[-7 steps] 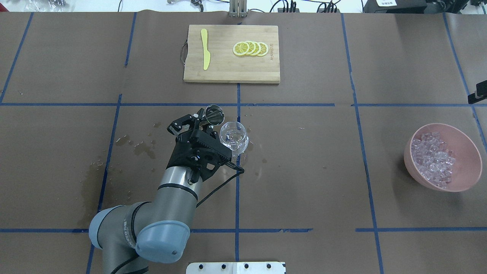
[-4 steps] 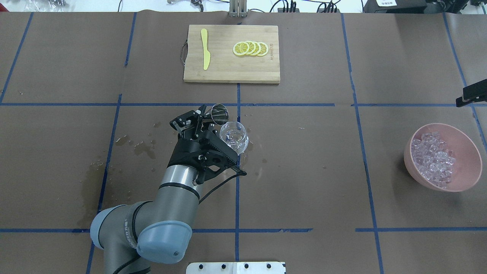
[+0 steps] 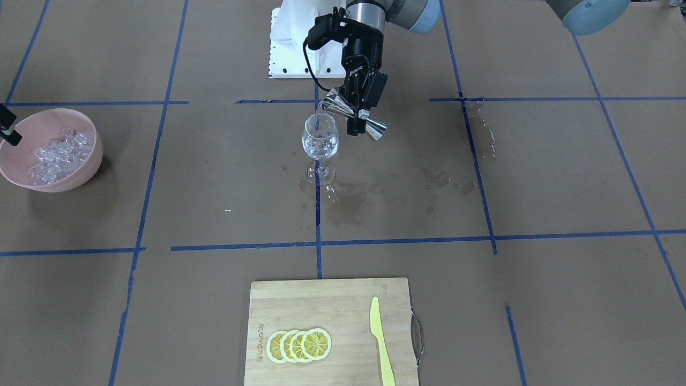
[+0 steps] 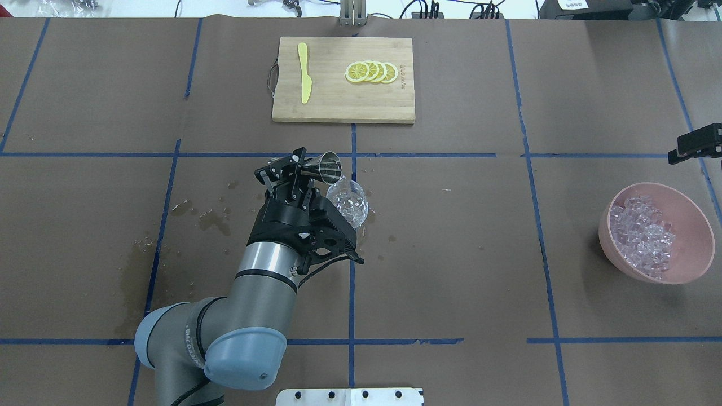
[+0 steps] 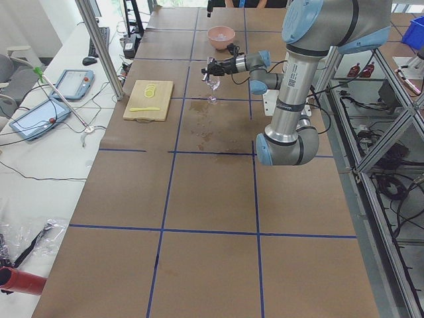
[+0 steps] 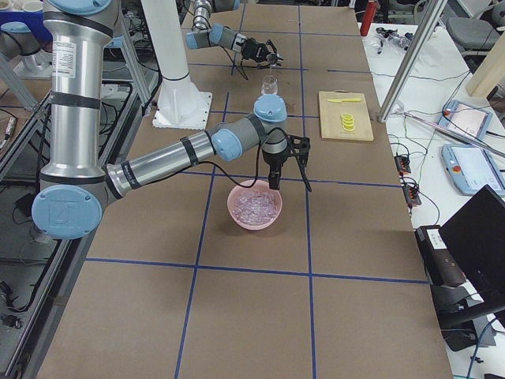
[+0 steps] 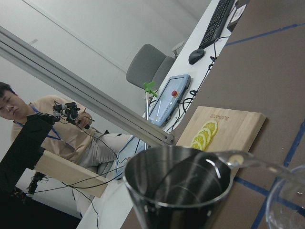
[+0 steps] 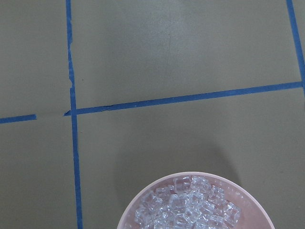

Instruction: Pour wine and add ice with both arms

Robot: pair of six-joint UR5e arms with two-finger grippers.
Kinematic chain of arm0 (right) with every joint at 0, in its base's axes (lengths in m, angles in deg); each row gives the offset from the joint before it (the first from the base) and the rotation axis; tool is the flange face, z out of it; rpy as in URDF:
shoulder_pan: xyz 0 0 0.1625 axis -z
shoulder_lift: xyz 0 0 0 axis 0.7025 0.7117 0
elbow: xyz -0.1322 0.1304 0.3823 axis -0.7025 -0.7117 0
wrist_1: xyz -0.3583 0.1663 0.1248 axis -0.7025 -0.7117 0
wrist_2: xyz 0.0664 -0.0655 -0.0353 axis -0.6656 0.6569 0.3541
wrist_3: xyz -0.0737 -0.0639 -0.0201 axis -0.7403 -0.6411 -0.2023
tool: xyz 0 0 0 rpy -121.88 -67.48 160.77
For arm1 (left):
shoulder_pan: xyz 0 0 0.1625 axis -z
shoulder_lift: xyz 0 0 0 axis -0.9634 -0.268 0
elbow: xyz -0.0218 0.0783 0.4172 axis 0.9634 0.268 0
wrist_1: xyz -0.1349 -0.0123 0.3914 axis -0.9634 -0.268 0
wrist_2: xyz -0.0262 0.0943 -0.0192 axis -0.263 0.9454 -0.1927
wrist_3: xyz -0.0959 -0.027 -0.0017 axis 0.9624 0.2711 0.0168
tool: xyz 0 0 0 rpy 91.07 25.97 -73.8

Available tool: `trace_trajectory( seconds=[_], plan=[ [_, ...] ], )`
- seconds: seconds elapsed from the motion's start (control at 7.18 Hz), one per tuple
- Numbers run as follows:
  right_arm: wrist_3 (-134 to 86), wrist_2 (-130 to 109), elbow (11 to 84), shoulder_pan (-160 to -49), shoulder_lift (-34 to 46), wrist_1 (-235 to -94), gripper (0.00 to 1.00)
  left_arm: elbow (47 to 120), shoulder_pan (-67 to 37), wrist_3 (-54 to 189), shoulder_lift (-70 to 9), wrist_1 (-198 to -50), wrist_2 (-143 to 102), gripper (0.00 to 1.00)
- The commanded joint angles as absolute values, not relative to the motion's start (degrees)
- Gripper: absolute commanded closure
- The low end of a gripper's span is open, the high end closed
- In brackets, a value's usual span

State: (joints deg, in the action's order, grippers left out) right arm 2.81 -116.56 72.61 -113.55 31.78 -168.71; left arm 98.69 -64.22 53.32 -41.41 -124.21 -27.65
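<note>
My left gripper (image 4: pixel 298 169) is shut on a steel jigger (image 4: pixel 328 166) and holds it tipped on its side, its mouth over the rim of the wine glass (image 4: pixel 348 204). In the front view the left gripper (image 3: pixel 360 110) holds the jigger (image 3: pixel 351 113) just above the upright glass (image 3: pixel 320 142). I see a clear stream of wine running from the jigger into the glass; a little clear liquid seems to sit in the glass. The left wrist view shows clear liquid pouring out over the jigger's rim. My right gripper (image 4: pixel 695 144) hangs above the pink bowl (image 4: pixel 696 225) of ice (image 4: pixel 643 237); its jaws are open.
A bamboo cutting board (image 4: pixel 338 104) at the far centre carries lemon slices (image 4: pixel 371 72) and a yellow knife (image 4: pixel 304 73). Wet patches (image 4: pixel 208 217) lie left of the glass. The right wrist view shows the bowl (image 8: pixel 250 202) and ice (image 8: pixel 186 205) below.
My left gripper has turned the jigger further over onto its side above the glass. My right gripper has come further in from the right edge towards the bowl.
</note>
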Motion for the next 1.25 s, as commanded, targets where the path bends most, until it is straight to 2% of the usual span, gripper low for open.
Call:
trace_trajectory(
  seconds=[0.0,1.11],
  plan=[
    [5.4,-116.3,72.7,-112.4,32.9,-165.7,0.00,99.1,-64.2,48.6,-41.4,-124.2,-27.3,1.00],
    [7.2,-114.3,72.7,-110.2,33.2,-165.6,0.00,100.3,-64.3,26.3,-41.3,-124.0,-23.8,1.00]
  ],
)
